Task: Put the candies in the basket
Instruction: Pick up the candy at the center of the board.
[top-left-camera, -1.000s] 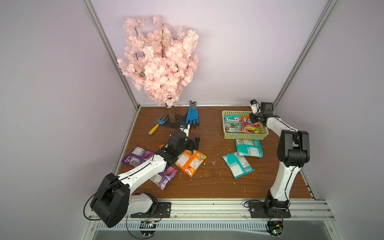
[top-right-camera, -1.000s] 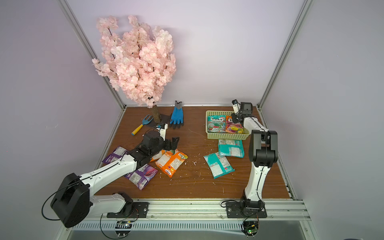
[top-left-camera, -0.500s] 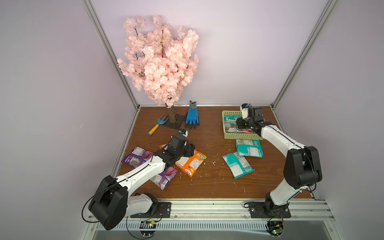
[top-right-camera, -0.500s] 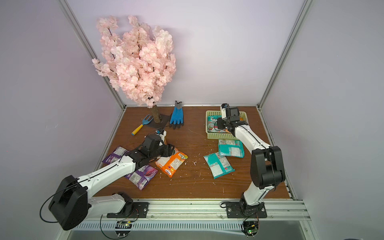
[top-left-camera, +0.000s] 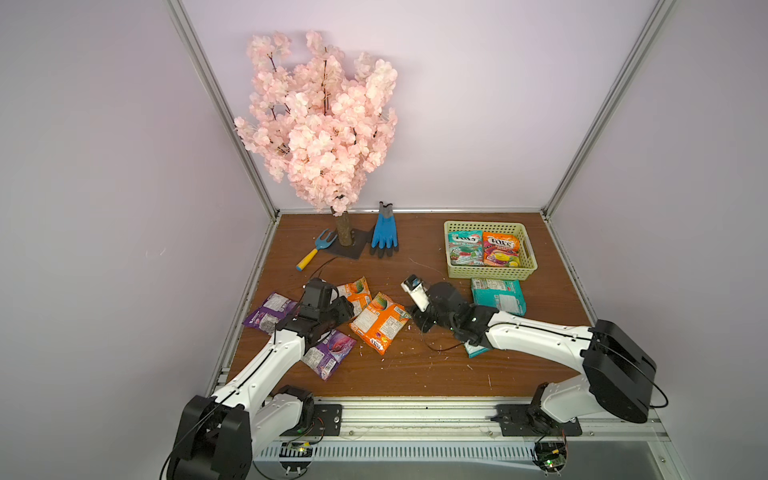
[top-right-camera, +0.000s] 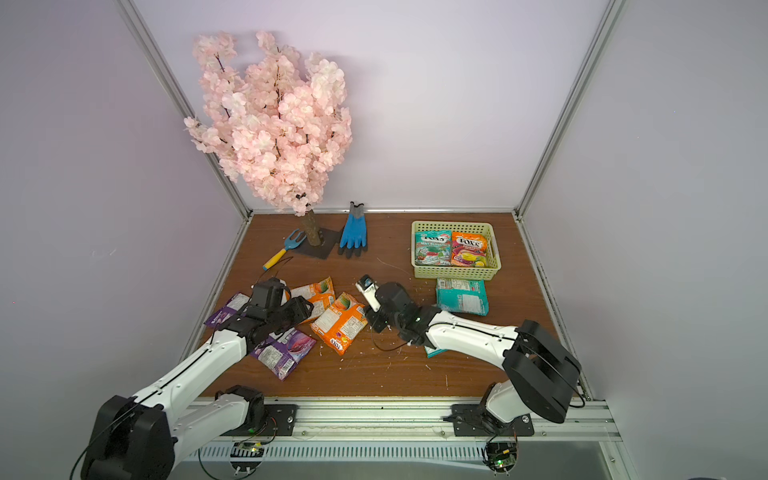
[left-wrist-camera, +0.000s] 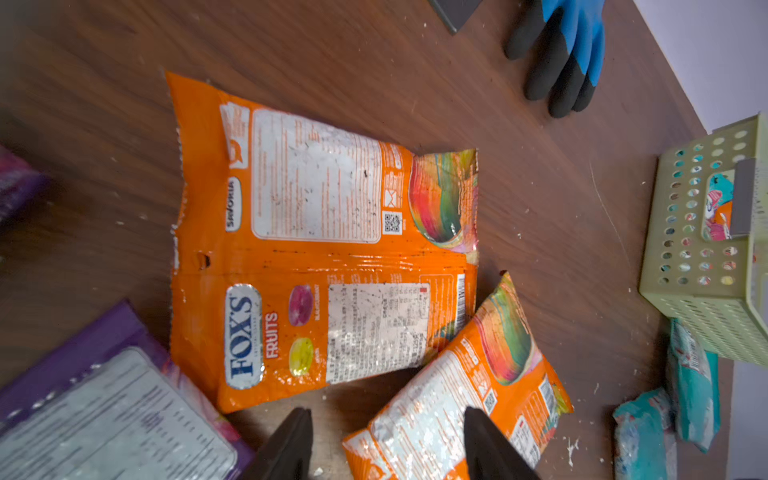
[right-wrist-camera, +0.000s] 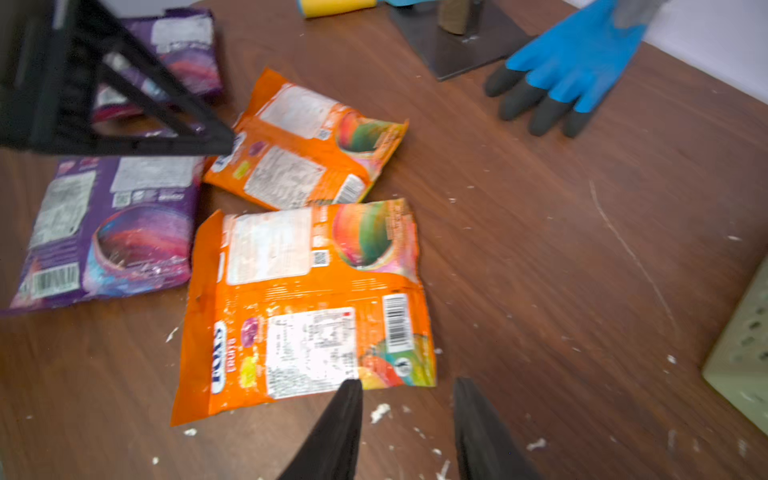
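Right wrist view: right gripper (right-wrist-camera: 406, 384) part open, empty, one tip at a corner of an orange packet (right-wrist-camera: 307, 307). Left gripper (left-wrist-camera: 387, 411) part open over the other orange packet; no clamp seen.

Risk: a glossy packet slips, or the grippers collide.

Count: basket (top-left-camera: 490, 272) holds two candies (top-left-camera: 464, 248). Outside it on the table (top-left-camera: 415, 374): two orange and two purple packets (top-left-camera: 328, 353), well apart from the basket; two teal packets (top-left-camera: 498, 295), one just beside it.

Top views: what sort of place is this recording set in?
Probably a robot test cell, not a home: plain walls framed by aluminium posts, two arms bolted to a front rail, and staged props like the artificial blossom tree and blue glove.
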